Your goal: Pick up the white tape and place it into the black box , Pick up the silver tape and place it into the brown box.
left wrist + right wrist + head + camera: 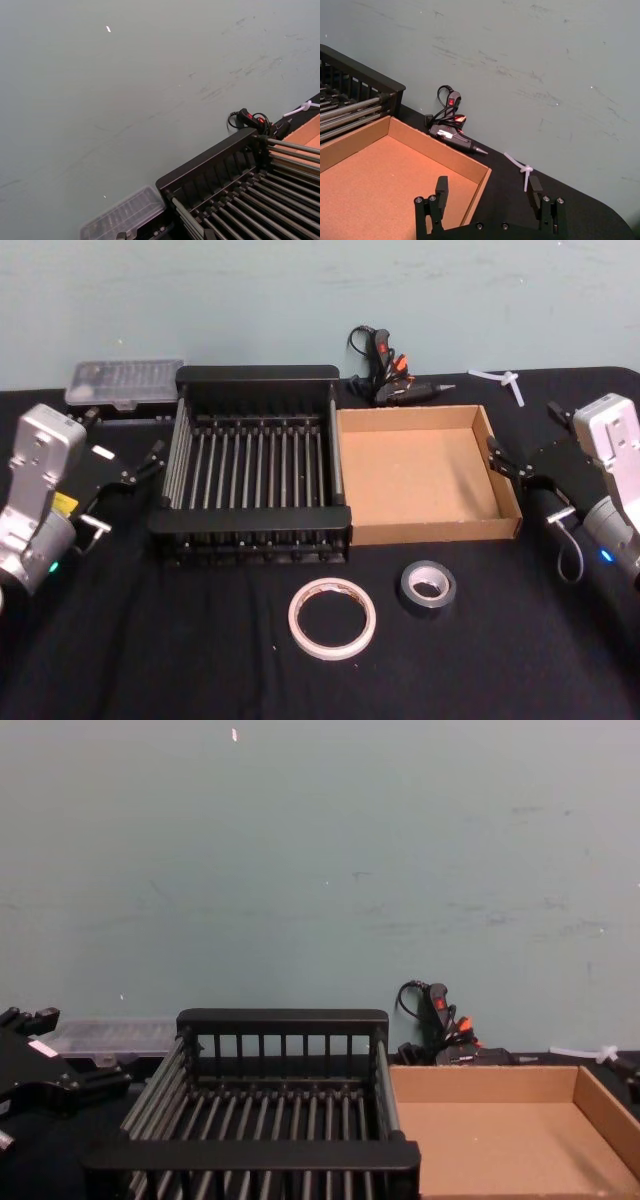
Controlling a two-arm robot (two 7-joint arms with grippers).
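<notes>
**Both tapes lie in front of the boxes, arms out at the sides**

Head view: the black box stands mid-tabletop, and the brown box touches its right side. The white tape lies flat just in front of the black box's front right corner. The silver tape lies a little right of it, just in front of the brown box. The left gripper hangs just left of the black box with its fingers apart and empty. The right gripper sits at the brown box's right wall, fingers spread and empty.

Left wrist view: the black box's back rim, with a clear plastic case beside it.

Right wrist view: the right gripper's two fingers stand wide apart over the brown box's corner. A glue gun lies behind that box.

Chest view: the black box and brown box side by side.
</notes>
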